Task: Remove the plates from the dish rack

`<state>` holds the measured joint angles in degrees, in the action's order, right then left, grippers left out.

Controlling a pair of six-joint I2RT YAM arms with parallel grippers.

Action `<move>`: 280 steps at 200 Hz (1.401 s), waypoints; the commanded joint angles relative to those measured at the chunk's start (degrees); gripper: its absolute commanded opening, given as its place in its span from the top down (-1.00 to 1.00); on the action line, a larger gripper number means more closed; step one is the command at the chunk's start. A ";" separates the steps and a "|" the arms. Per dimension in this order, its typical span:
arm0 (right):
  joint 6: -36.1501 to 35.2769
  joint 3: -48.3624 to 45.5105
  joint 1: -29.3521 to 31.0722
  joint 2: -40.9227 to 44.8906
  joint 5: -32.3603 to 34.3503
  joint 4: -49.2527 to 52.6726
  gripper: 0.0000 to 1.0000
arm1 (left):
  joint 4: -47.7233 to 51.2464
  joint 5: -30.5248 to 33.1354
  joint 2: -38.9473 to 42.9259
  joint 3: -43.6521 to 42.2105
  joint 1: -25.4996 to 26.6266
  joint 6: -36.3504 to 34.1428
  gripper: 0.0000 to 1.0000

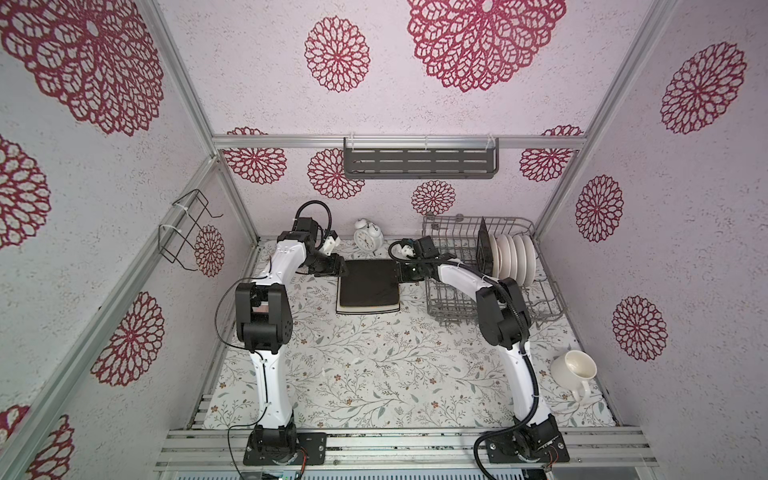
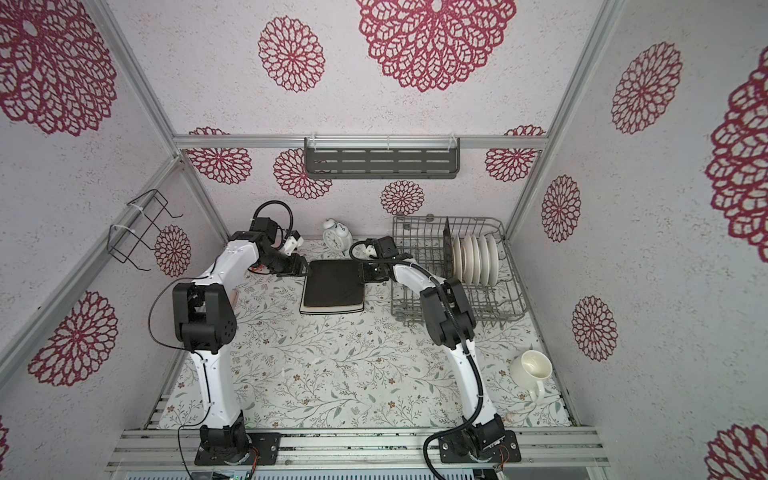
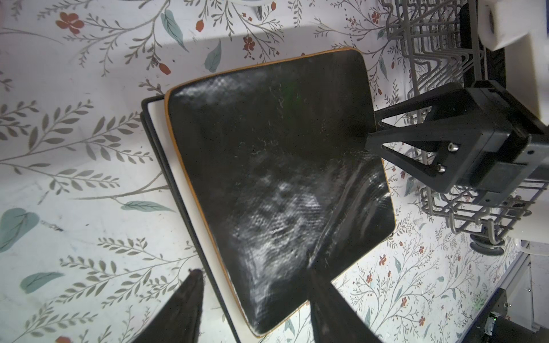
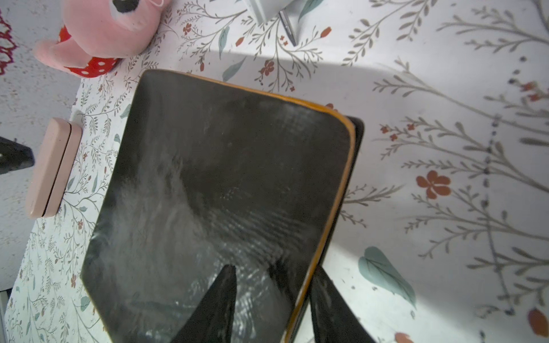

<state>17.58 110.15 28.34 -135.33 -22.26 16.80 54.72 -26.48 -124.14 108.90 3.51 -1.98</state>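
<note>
Stacked plates (image 1: 370, 286) lie left of the dish rack (image 1: 544, 307).

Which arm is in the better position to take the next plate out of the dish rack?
Probably the right. The right gripper is at the stack's edge nearest the dish rack, where the round white plates and a dark square plate stand. The left gripper would have to cross the stacked plates.

I'm looking at my two arms, left arm (image 1: 270, 374) and right arm (image 1: 525, 386), white shells with black joint blocks, black cables looping alongside, black base plates beside the aluminium rail (image 1: 415, 446), and triangular black fingers (image 3: 413, 142) with silver screws.
</note>
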 commanded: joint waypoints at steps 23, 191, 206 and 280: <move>-0.60 2.09 0.59 0.14 -0.55 0.91 0.13 | -0.13 -1.31 1.62 0.16 0.18 -1.49 -0.17; -11.67 -13.09 0.19 26.05 13.95 0.97 -0.28 | -5.23 -0.40 11.02 0.55 7.11 2.35 -0.23; -13.71 -15.53 0.09 30.85 18.18 1.20 -0.30 | -6.71 -0.45 14.11 0.21 8.61 3.47 -0.24; -19.05 -26.37 0.07 51.37 36.09 2.11 -0.42 | -14.16 0.76 20.32 -4.31 14.15 8.43 -0.35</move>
<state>1.89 86.11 28.56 -89.47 3.97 18.13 44.49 -26.22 -106.28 105.71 16.49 4.62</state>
